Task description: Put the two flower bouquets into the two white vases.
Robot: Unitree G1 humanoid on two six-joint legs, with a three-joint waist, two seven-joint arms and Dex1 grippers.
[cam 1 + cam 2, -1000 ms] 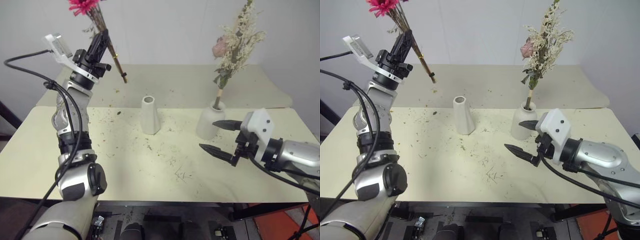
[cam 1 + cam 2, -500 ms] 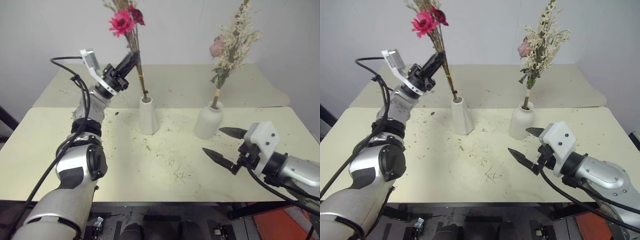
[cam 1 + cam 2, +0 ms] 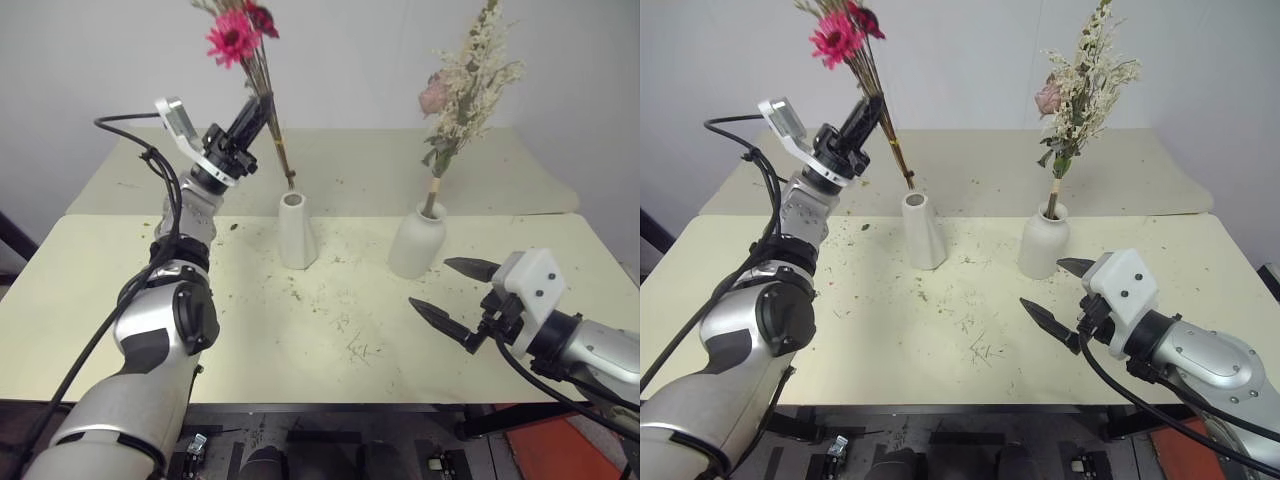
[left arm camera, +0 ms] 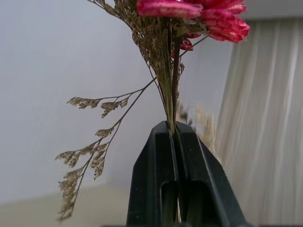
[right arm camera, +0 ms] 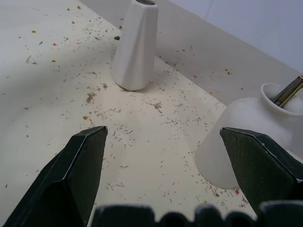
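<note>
While the left gripper point(image 3: 252, 117) is raised above the far side of the cream-coloured table point(image 3: 250, 330), its jaws are clamped on the stems of the dried bunch of tan grasses with a bright pink daisy point(image 3: 232, 37). That bunch leans, flower end up, with its stem ends just above and behind the mouth of the slim conical matte white vase point(image 3: 296, 231), not inside it. To the right, the bunch of cream sprigs with a pale pink rose and grey-green leaves point(image 3: 462, 85) stands upright in the wider rounded white vase point(image 3: 417, 241). Low and nearer the camera than that vase, the right gripper point(image 3: 452, 292) hangs with jaws spread wide, grasping nothing. Dried plant crumbs point(image 3: 345, 325) litter the table
</note>
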